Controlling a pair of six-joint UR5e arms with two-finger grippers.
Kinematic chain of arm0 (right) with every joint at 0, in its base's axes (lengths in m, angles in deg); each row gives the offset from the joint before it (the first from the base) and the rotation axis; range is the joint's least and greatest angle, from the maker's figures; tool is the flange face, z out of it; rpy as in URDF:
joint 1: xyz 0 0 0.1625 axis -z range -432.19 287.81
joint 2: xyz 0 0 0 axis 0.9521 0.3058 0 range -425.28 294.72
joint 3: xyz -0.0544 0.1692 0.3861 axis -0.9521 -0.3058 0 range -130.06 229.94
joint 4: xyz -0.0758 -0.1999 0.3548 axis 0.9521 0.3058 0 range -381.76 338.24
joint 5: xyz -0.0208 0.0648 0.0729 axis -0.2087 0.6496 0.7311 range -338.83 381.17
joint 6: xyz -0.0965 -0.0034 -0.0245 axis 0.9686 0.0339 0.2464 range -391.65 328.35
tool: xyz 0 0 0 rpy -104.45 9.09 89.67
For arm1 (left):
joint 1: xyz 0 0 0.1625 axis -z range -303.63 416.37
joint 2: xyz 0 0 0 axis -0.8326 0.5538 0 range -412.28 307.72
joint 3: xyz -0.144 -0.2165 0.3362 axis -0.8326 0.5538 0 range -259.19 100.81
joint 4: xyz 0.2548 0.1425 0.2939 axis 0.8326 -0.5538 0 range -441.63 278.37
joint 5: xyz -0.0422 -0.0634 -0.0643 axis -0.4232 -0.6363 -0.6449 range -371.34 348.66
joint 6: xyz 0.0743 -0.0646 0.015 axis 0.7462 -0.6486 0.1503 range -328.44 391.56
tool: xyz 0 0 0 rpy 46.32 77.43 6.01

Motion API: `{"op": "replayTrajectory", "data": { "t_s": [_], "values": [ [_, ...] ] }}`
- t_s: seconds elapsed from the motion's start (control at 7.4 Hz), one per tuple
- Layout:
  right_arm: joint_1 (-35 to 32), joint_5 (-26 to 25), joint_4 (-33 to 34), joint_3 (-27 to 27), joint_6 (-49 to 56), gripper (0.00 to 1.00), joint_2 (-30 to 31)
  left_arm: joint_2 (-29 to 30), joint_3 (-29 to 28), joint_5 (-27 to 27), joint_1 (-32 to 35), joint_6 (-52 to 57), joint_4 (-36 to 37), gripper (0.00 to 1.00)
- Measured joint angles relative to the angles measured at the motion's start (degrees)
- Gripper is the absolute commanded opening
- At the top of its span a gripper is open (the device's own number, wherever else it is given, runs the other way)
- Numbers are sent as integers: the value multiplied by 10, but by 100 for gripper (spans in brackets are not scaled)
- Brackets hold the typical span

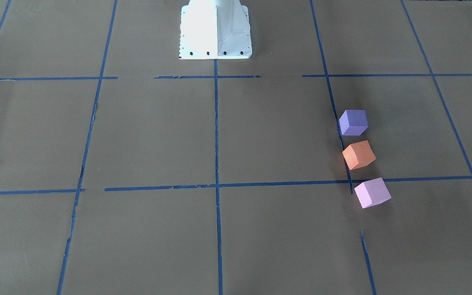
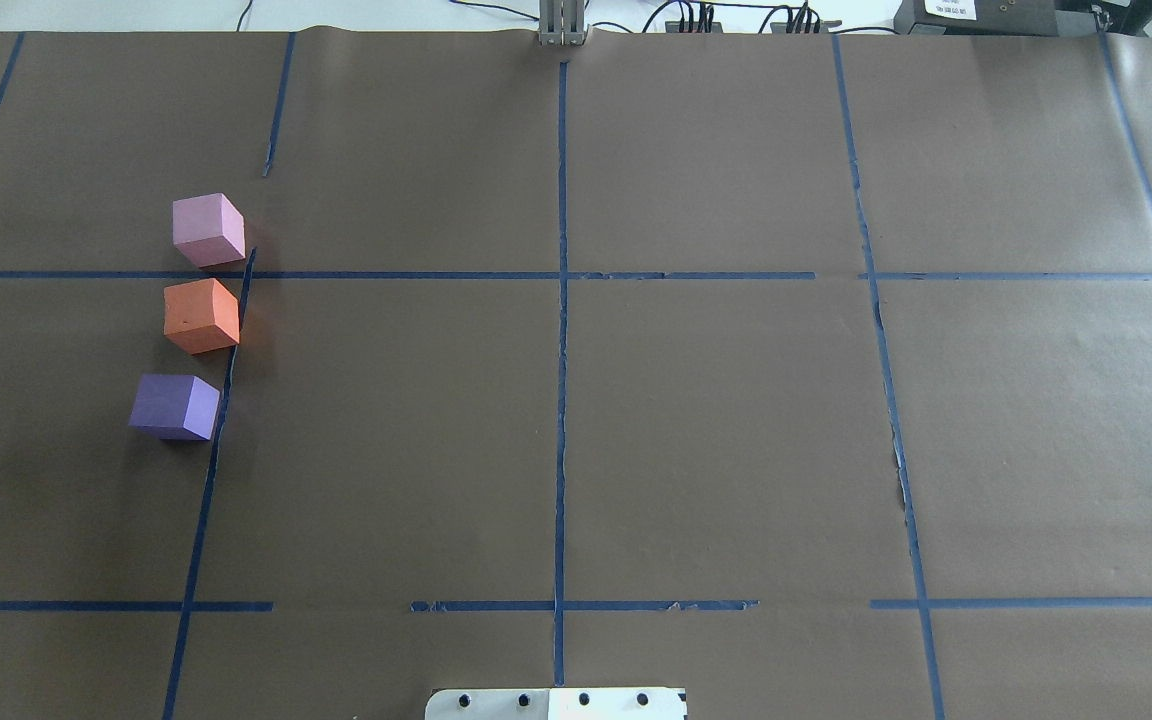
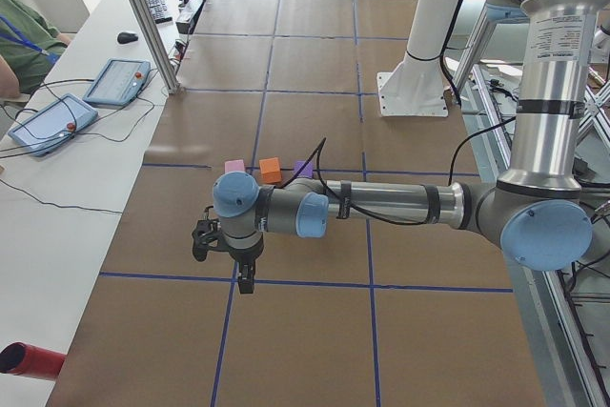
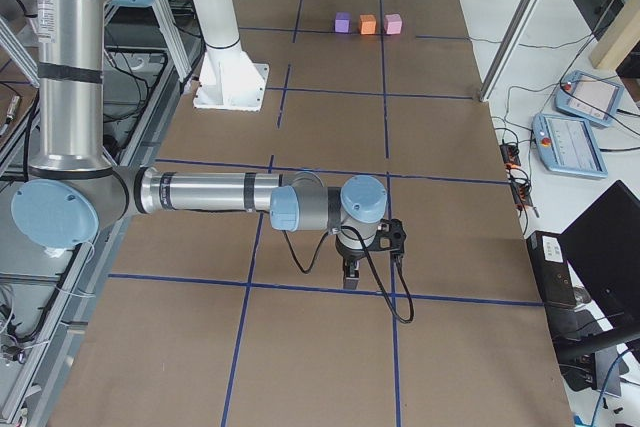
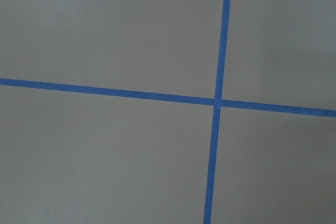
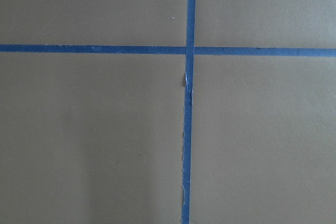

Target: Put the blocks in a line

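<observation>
Three blocks stand in a row on the left side of the overhead view, lined up along the left edge of a blue tape line (image 2: pixel 226 400) that runs up the frame. The pale pink block (image 2: pixel 208 230) is at the top, the orange block (image 2: pixel 201 315) is in the middle and the purple block (image 2: pixel 174 406) is at the bottom. They sit close together with a thin strip of brown desk (image 2: pixel 716 420) between neighbours, and each is turned a little differently. The pink one sits just above a horizontal tape line, while the orange and purple ones sit below it. The front-facing view shows the same row right of centre, running the other way: purple is highest, orange comes next and pink is lowest. The white robot base (image 1: pixel 215 30) is at the top of that frame.

In the left-side view, the near arm reaches across the middle of the frame and the left pincer (image 3: pixel 244 278) hangs at lower left, pointing down over the desk. The three blocks show just above that arm, farther up the desk and apart from the pincer, which touches none of them. At this angle and size there is no telling whether its jaws are parted or closed. The left wrist view shows only a crossing of blue tape on brown paper.

In the right-side view, the right pincer (image 4: pixel 350 275) hangs low at centre frame, also pointing down. The row of blocks is small at the top of the frame, well apart from it. Its jaws cannot be read here either. The right wrist view shows another tape crossing.
</observation>
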Motion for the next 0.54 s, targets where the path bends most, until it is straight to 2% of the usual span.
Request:
{"op": "replayTrajectory", "data": {
  "t_s": [0.54],
  "values": [
    [0,0,0,0,0,100,0,2,-2,-3,-1,9,1,100]
  ]
}}
